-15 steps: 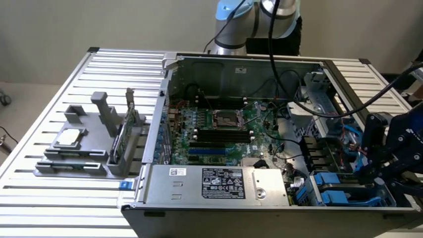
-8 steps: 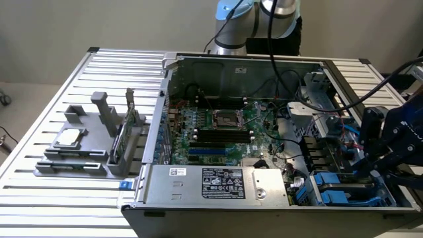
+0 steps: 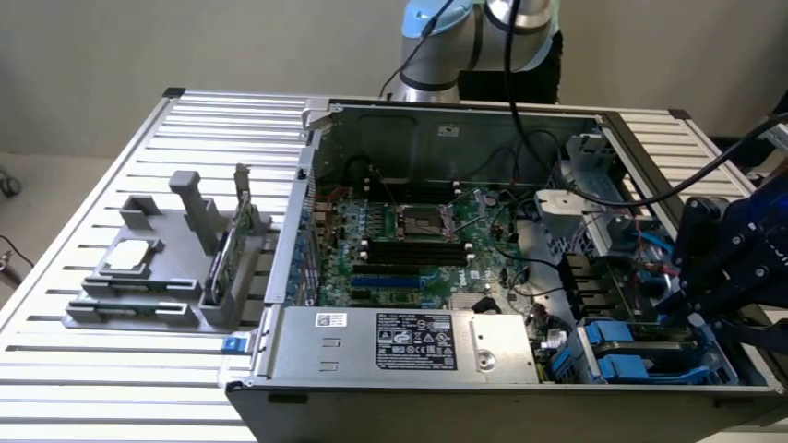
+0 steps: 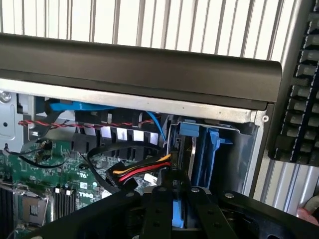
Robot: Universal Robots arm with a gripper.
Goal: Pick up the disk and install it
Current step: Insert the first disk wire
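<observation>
Exterior view, item one: an open computer case [image 3: 493,240] lies on its side on a slatted metal desk [image 3: 99,351], motherboard [image 3: 407,249] exposed, silver power supply [image 3: 419,341] along the near edge. Item two: a grey fixture [image 3: 161,277] on the desk at this view's left, carrying a small square silver chip [image 3: 129,257] and a thin green card [image 3: 228,258] standing on edge. Item three: the gripper [image 3: 708,318], dark and bulky, low over the drive bays at the case's near corner on this view's right, where blue plastic carriers [image 3: 622,355] sit. Wrist view, item four: the two black fingers [image 4: 157,209] are drawn close together on a blue-edged part, judged to be the disk [image 4: 179,211] in its carrier (its metal face and label are hidden, so the identification rests on the blue frame alone). Directly beyond it stands the blue-railed bay [image 4: 199,154], beside a bundle of red, yellow and black power leads [image 4: 142,172]. Step in hand, by judgement: pickup done, installation under way. Completing it calls for keeping the carrier square to the bay rails and clear of the leads while seating it fully.
</observation>
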